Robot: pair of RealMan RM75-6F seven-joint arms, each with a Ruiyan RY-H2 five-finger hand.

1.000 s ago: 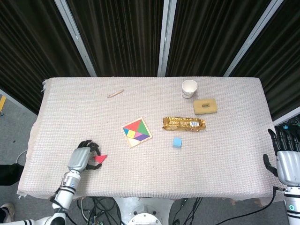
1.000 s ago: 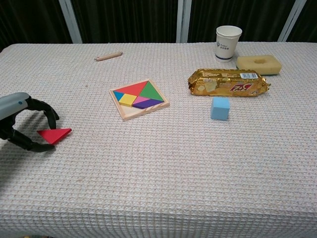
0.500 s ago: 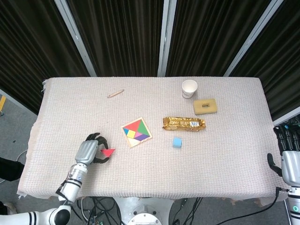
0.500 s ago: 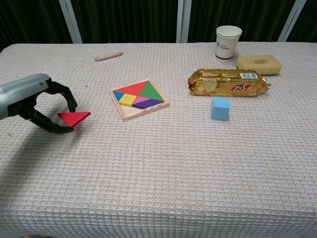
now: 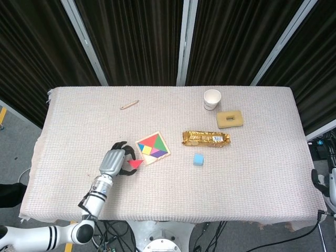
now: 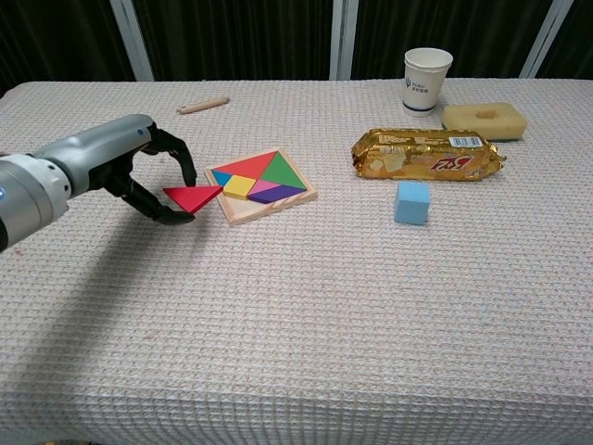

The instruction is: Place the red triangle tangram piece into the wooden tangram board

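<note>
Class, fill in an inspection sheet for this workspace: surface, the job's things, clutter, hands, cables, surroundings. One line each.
Surface: table under a pale woven cloth.
Job's things: red triangle pinched in the left hand, just left of the board; the board already holds coloured pieces.
Clutter: paper cup, yellow sponge, gold snack pack, blue cube, wooden stick.
Hands: left hand holds the triangle above the cloth; right hand barely in view at the table's right edge, state unclear.
Cables: a tangle below the table's front edge.
Surroundings: dark curtains with pale frame bars.
</note>
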